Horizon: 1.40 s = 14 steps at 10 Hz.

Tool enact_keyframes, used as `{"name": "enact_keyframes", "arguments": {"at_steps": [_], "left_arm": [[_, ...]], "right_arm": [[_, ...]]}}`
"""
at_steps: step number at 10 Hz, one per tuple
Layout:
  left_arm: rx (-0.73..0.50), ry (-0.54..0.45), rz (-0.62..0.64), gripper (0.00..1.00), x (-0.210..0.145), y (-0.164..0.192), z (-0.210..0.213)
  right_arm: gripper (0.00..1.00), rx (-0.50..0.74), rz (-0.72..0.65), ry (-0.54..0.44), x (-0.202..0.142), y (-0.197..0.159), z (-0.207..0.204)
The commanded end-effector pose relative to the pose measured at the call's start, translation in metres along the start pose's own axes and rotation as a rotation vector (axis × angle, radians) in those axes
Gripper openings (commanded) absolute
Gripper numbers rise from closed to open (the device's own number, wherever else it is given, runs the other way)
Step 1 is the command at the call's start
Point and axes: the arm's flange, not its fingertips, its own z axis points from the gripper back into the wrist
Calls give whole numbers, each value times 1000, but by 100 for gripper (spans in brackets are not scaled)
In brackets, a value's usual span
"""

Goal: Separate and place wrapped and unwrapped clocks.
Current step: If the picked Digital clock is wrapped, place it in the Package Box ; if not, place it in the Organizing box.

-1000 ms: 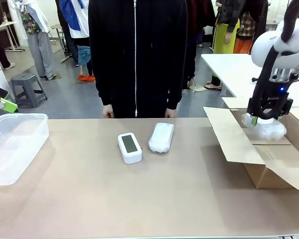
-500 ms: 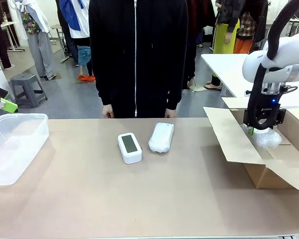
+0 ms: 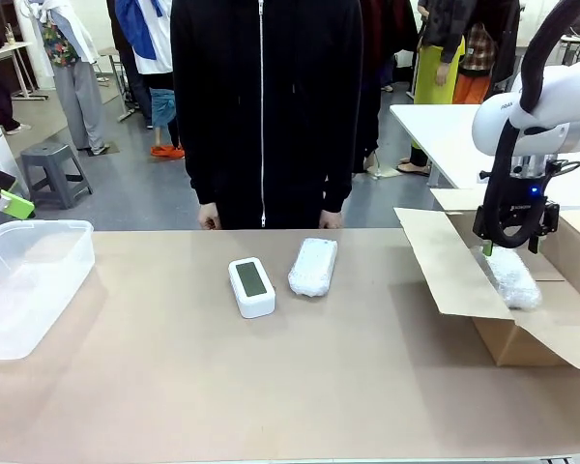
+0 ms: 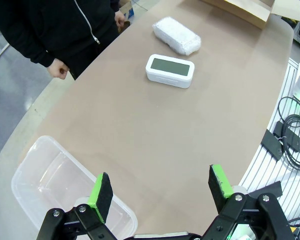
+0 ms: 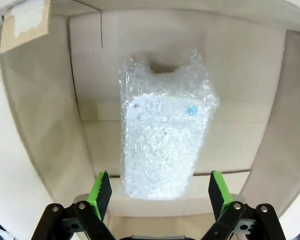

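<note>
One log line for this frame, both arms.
right gripper open over bundle in box | left gripper open near bin | clock, second bundle on table

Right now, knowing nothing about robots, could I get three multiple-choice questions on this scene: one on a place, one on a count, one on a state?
1. Where does the wrapped bundle beneath the right tool lie?
A. in a drawer
B. in the cardboard box
C. on the floor

2. How many clocks lie on the table?
A. one
B. two
C. four

3. The right tool is:
A. open
B. shut on the bundle
C. shut on a cup

Answers:
1 B, box walls surround it in the right wrist view.
2 B, the bare white clock and a second wrapped bundle.
3 A, its green pads stand apart on either side of the bundle, not touching it.
</note>
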Motion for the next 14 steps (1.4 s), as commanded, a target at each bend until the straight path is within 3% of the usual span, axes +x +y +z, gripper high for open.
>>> {"name": "enact_keyframes", "arguments": {"at_steps": [1, 3, 6, 8, 10, 12, 13, 14], "left_arm": [[-11, -10, -2, 100, -1, 0, -1], [-11, -10, -2, 100, -1, 0, -1], [-11, -10, -2, 100, -1, 0, -1], [-11, -10, -2, 100, -1, 0, -1], [-11, -10, -2, 100, -1, 0, -1], [-11, -10, -2, 100, -1, 0, -1], [-11, -10, -2, 100, -1, 0, -1], [-11, -10, -2, 100, -1, 0, -1]], "right_arm": [[100, -2, 9, 31, -5, -4, 12], [100, 27, 28, -27, -39, -10, 57], [100, 29, 35, -18, -92, -5, 131], [100, 82, 1, -81, -125, 1, 167], [100, 118, -91, -133, -147, 5, 182], [100, 171, -94, -215, -163, 7, 188], [100, 108, -52, -129, -151, 2, 197], [100, 108, -52, -129, -151, 2, 197]]}}
